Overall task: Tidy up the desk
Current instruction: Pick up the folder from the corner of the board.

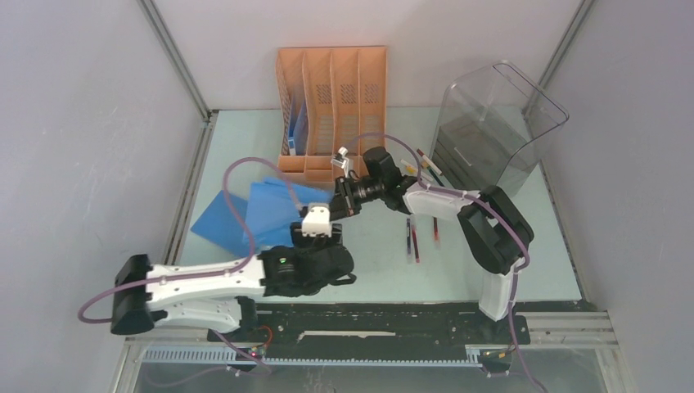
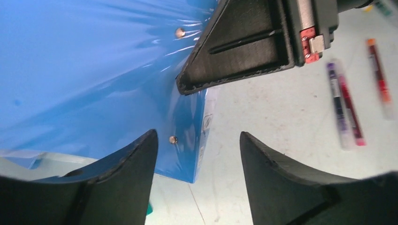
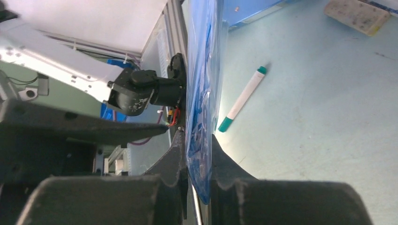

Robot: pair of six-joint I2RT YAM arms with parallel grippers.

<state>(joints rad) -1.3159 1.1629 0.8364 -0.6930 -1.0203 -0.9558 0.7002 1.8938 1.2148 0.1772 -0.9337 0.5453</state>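
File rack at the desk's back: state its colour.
The file rack is orange; the top external view shows it best.

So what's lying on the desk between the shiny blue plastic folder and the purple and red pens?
Nothing, just bare pale green desk, in the left wrist view.

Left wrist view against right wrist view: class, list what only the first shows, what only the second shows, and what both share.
Only the left wrist view: three pens lying on the desk. Only the right wrist view: a white marker with green ends and a tan speckled block in the top right corner. Both: the open left gripper, the blue folder, the right gripper shut on its edge, and the pale green desk.
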